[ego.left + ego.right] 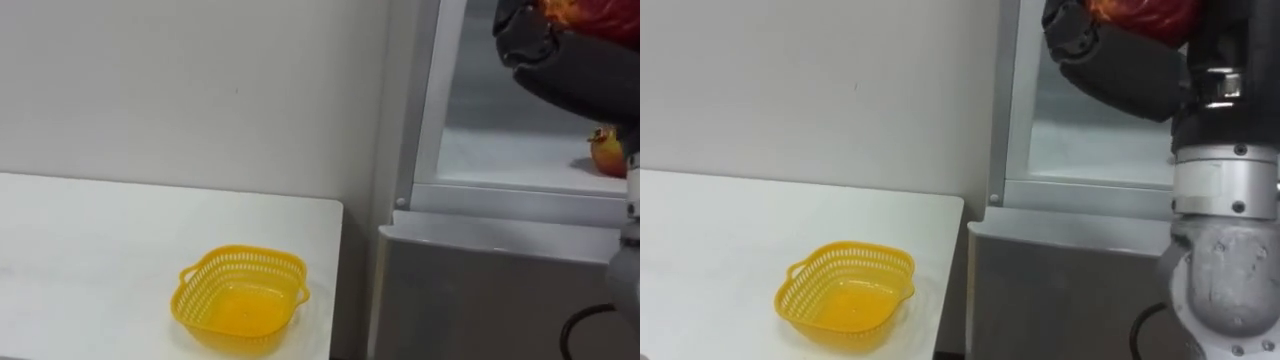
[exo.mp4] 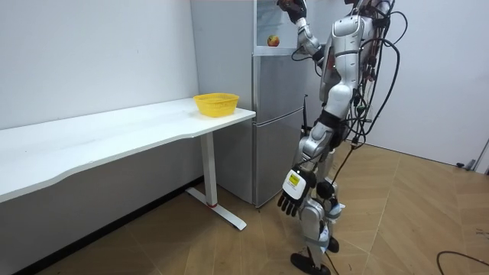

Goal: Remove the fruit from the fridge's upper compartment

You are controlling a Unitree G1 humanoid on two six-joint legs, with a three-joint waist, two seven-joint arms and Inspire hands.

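One item in hand: a red item (image 1: 1140, 12) sat in the right hand (image 1: 1120, 70), fingers curled round it from below as far as I could see.
Item type: red with orange streaks, so I couldn't tell what it was.
Item position: high up at the open upper compartment (image 1: 1090, 140) of the fridge (image 2: 279, 122). I couldn't tell whether it was inside or just in front.
Right arm: raised from the lower right, forearm upright before the fridge front.
Left hand (image 2: 294, 195): hung low at the robot's side in the room view, fingers relaxed, nothing in it.
Shelf: a small red-yellow fruit (image 1: 606, 153) lay on the compartment's white shelf, below the held item and apart from it.
Basket: the yellow basket (image 1: 205, 275) stood empty near the desk's (image 1: 100, 250) right edge, the end next to the fridge.
Stance: the robot stood upright, close in front of the fridge.
Done: reach and grasp looked made — call it roughly halfway.
Left: draw the item clear of the compartment, then set it down somewhere. The basket was my guess for the drop spot — the task didn't say.
Open question: whether the fruit on the shelf was also meant to come out.
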